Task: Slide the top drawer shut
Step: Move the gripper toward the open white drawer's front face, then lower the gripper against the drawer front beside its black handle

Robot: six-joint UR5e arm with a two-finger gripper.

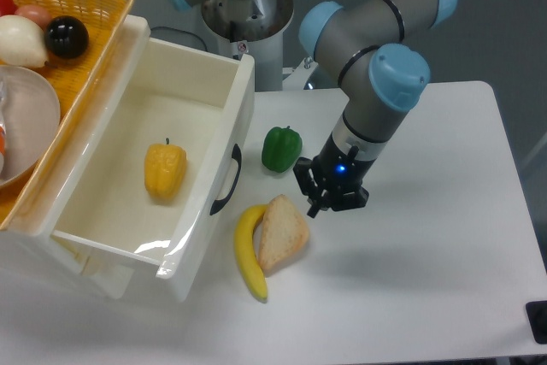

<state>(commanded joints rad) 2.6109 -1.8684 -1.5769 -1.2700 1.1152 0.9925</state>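
no readable text, small sticker on robot base [242, 46] too small to read

So there's a green bell pepper [281, 148] sitting on the white table [444, 237], and nearer the front edge a yellow banana [249, 254] is lying right up against a wedge of bread [283, 232], the two touching along one side. A yellow bell pepper [165, 169] is sitting on its own, well apart from those three. Up in the far left corner an orange woven basket [90, 2] is holding a black ball [67, 37], a pale onion-looking thing [20, 42] and some reddish item [34, 14] that's partly cut off. A greyish bowl [32, 117] is poking in at the left edge.
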